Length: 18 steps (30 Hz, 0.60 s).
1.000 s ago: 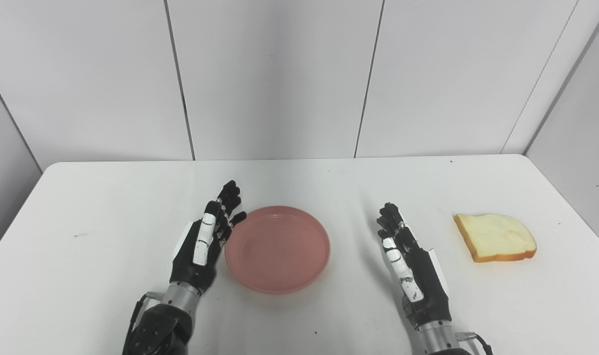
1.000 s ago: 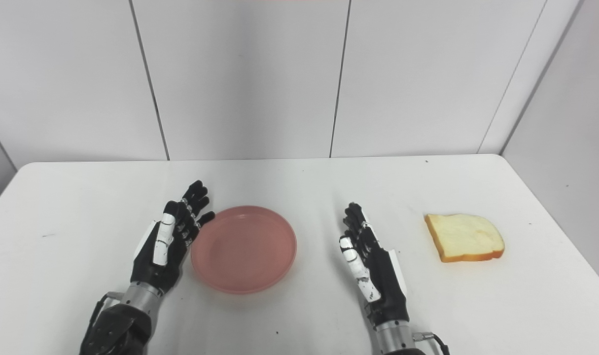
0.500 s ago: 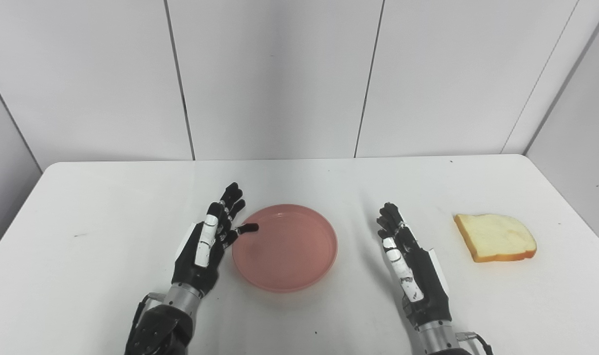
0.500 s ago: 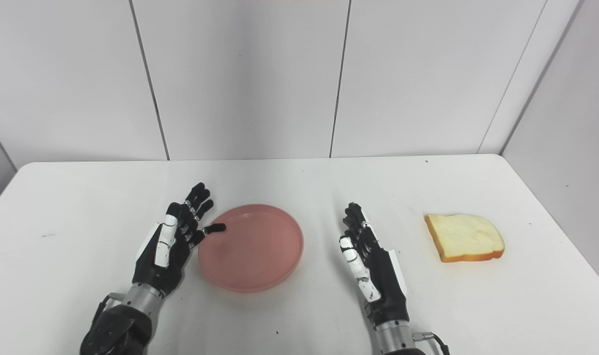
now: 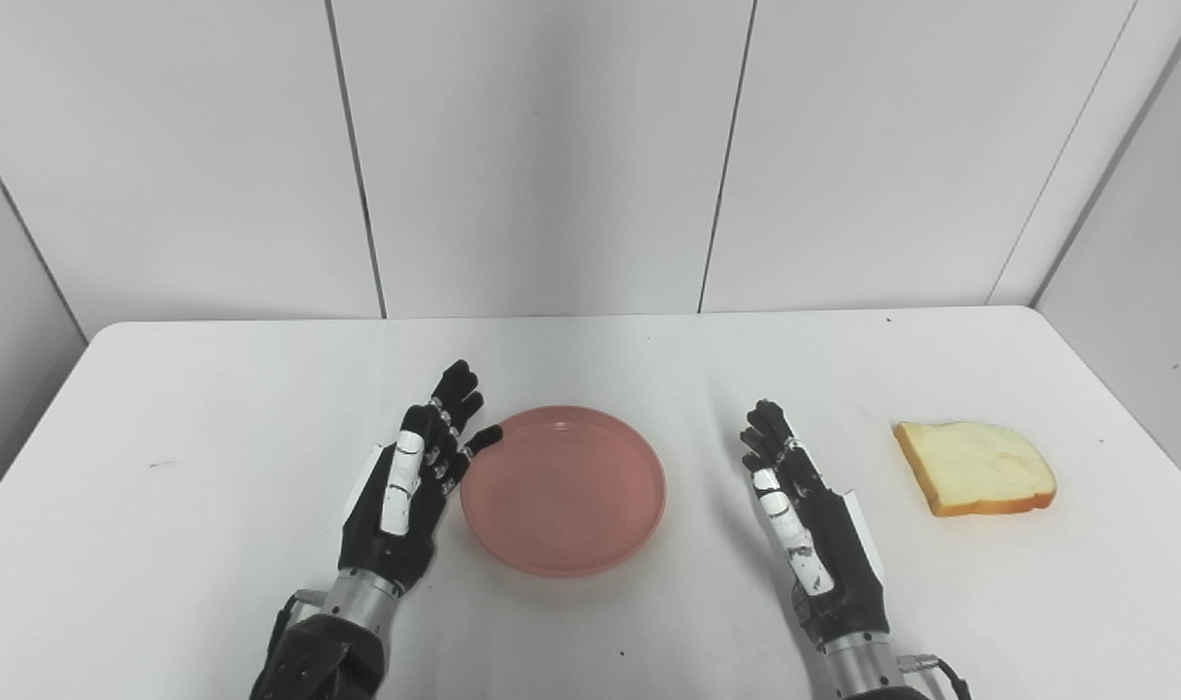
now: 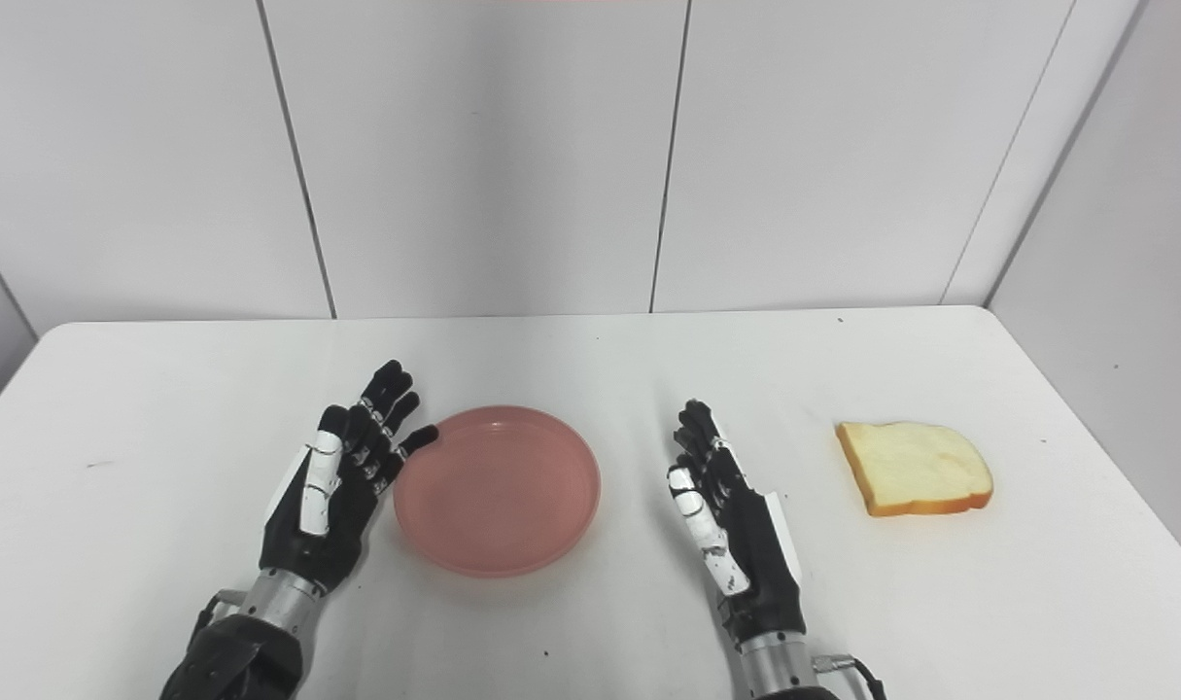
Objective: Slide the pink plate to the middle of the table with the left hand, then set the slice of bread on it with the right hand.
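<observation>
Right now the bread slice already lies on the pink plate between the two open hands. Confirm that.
Not quite: the bread slice lies on the table, right of the right hand. The pink plate is empty, beside the left hand. The left eye view shows it.

From my station both head views come through bright and evenly lit. The light looks diffuse and seems to fall from above: shadows are soft and short. I see a faint grey shadow on the surface [image 5: 211, 544] under the near rim of the pink plate [image 5: 563, 491], and a pale smear of shadow left of the right hand [image 5: 812, 525]. The slice of bread [image 5: 975, 468] casts almost none. The white surface is close to washed out, with little texture showing. The wall panels [image 5: 541, 146] carry a gentle gradient with darker seams. Focus is sharp across both views; I see no motion blur and no obvious bending at the edges.
</observation>
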Motion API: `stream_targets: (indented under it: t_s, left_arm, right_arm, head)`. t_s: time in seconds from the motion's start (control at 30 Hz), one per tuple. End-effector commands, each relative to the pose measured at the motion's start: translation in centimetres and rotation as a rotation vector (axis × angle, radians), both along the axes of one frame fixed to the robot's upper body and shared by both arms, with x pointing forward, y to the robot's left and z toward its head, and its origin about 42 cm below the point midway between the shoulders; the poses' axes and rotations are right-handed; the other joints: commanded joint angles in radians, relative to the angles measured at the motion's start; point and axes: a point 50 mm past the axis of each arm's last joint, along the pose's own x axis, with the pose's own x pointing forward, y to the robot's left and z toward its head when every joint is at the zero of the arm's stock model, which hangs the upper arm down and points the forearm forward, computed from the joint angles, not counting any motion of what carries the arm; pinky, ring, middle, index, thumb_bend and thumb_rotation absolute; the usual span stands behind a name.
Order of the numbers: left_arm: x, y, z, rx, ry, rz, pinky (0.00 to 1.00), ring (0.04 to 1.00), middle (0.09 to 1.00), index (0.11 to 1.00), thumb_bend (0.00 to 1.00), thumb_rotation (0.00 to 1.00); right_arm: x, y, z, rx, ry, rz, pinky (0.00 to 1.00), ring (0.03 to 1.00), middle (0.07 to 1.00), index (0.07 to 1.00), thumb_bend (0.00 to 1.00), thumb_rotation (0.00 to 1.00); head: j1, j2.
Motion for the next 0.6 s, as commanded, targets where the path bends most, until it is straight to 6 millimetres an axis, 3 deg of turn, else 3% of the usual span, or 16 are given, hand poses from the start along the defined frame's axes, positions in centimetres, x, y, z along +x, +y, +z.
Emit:
stream_targets:
  t_s: [0.0,0.2,0.57]
  left_arm:
    - [0.08,-0.1,0.84,-0.015,-0.079,0.017,0.87,0.987,0.972,0.919,0.78,0.94]
    - [0.37,0.13,0.56,0.014,-0.097,0.057,0.99,0.996,0.966,0.908,0.75,0.98]
    - [0.46,0.15,0.36,0.081,-0.105,0.081,1.0,0.999,0.954,0.91,0.75,1.0]
  right_arm:
    - [0.59,0.12,1.51,0.004,-0.059,0.006,0.97,0.942,0.946,0.941,0.66,0.77]
    - [0.71,0.03,1.49,0.001,-0.059,0.004,0.99,0.946,0.947,0.941,0.67,0.78]
    - [0.7,-0.04,1.47,0.004,-0.061,0.006,0.98,0.944,0.946,0.944,0.65,0.78]
  head:
    - [0.001,0.0]
    - [0.0,-0.002]
    - [-0.001,0.001]
